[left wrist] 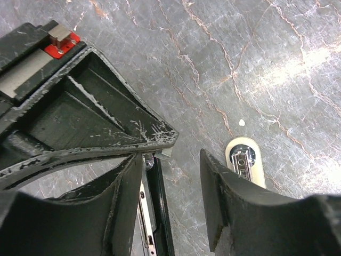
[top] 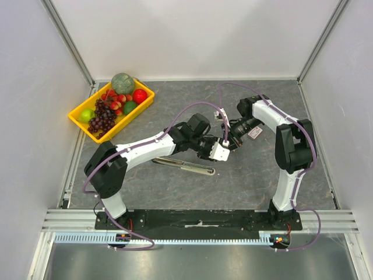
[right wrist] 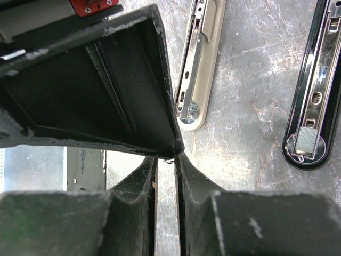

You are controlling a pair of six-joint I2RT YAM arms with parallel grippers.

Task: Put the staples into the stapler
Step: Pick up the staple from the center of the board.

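The stapler (top: 183,166) lies open on the table in front of the left arm. In the right wrist view its beige part (right wrist: 201,64) and its black channel (right wrist: 314,96) lie side by side. My right gripper (right wrist: 168,160) is nearly closed, pinching a small grey staple strip (left wrist: 164,153) at its tips, behind the stapler's beige end. My left gripper (left wrist: 173,160) is open and empty, close beside the right one (top: 230,139), between the channel and the beige end (left wrist: 244,160). A grey block (right wrist: 305,144) sits at the channel's near end.
A small white-and-red box (top: 254,133) lies by the right arm's wrist. A yellow tray (top: 78,119) with fruit stands at the back left. Grey walls close the table at the back and both sides.
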